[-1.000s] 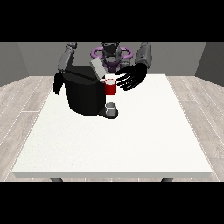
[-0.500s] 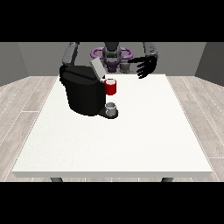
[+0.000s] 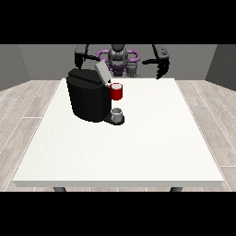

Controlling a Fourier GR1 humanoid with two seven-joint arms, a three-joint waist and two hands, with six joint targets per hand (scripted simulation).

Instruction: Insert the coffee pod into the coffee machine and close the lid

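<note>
One coffee machine is sitting on the white table, its lid standing open. Just in front of its base a small grey thing is resting — likely the cup: light, stiff, best pinched at its sides. One red thing at the machine is showing. The hand at the view's right is hanging beyond the machine, fingers drooping, holding nothing; the other hand's fingers — cannot tell.
</note>
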